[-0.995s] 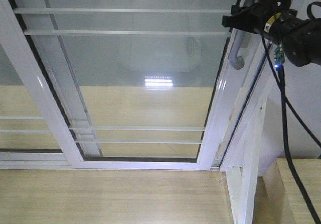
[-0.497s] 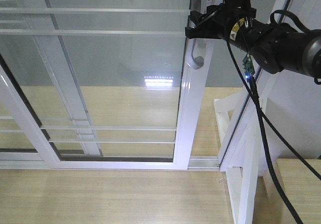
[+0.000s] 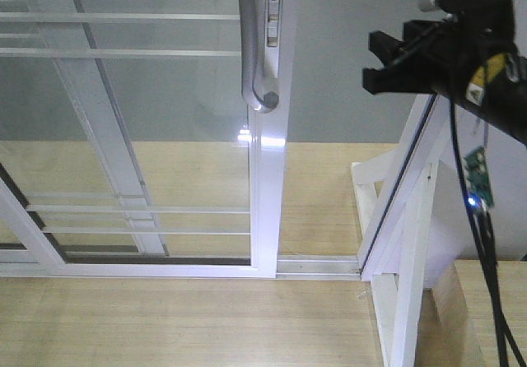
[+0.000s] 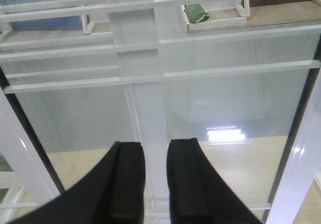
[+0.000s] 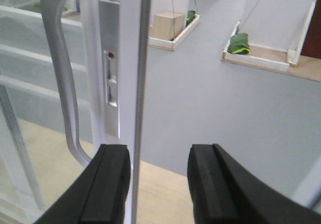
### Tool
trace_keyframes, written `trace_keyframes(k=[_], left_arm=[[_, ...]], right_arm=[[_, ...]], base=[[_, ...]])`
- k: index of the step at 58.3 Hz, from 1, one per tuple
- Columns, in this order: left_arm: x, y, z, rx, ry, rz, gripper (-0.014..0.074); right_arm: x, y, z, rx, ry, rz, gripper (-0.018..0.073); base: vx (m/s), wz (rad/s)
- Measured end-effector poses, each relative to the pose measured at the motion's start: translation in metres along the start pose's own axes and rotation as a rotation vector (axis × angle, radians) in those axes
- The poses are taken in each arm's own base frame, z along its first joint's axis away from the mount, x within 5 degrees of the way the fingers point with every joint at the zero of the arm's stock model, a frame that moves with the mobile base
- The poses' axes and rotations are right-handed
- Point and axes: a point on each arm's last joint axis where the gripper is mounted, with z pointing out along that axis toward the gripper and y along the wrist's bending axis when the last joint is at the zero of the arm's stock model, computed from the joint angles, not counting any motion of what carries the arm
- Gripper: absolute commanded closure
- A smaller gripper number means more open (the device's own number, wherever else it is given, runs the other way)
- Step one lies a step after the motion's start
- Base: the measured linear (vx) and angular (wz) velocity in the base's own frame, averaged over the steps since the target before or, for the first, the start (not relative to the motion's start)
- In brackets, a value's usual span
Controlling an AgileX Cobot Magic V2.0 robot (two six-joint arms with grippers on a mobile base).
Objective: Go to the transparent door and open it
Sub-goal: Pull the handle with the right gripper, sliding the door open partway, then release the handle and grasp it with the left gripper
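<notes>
The transparent door (image 3: pixel 268 178) is a glass panel in a white frame with thin horizontal rails, standing slid to the left. Its curved grey handle (image 3: pixel 247 46) hangs on the right stile. My right gripper (image 3: pixel 377 61) is at the upper right, apart from the door, open with nothing between its fingers. In the right wrist view the handle (image 5: pixel 62 73) and the door's edge (image 5: pixel 140 83) lie just past the left finger, and the right gripper (image 5: pixel 158 153) faces the gap. My left gripper (image 4: pixel 156 148) points at the glass (image 4: pixel 225 98), its fingers a narrow gap apart and holding nothing.
A fixed white frame post (image 3: pixel 412 219) stands to the right, with the floor track (image 3: pixel 317 264) bare between it and the door. A wooden box (image 3: pixel 486 318) sits at the lower right. Beyond the opening are a grey floor, planter trays (image 5: pixel 239 43) and a cardboard box (image 5: pixel 168 23).
The door has slid left, widening the opening. My right gripper, which was at the handle, has come off it and moved back to the right.
</notes>
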Motion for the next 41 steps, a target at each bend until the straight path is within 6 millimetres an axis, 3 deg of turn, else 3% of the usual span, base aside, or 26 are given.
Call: trace_keyframes(k=[10, 20, 30, 41], left_arm=[[-0.003, -0.011, 0.022, 0.055, -0.061, -0.016, 0.0304], [0.002, -0.037, 0.053, 0.171, -0.095, -0.009, 0.0298], [0.017, -0.067, 0.09, 0.282, -0.13, 0.054, 0.0225], [0.015, -0.086, 0.132, 0.321, -0.159, 0.05, 0.0088]], right_arm=[[0.006, -0.003, -0.073, 0.087, 0.01, 0.002, 0.0192], [0.01, -0.005, -0.12, 0.149, -0.014, 0.012, 0.0192], [0.02, -0.009, -0.132, 0.2, 0.068, 0.029, 0.0192], [0.025, -0.01, -0.132, 0.219, 0.122, 0.041, 0.0192]], base=[[0.0, 0.0], [0.0, 0.0], [0.0, 0.0], [0.0, 0.0]])
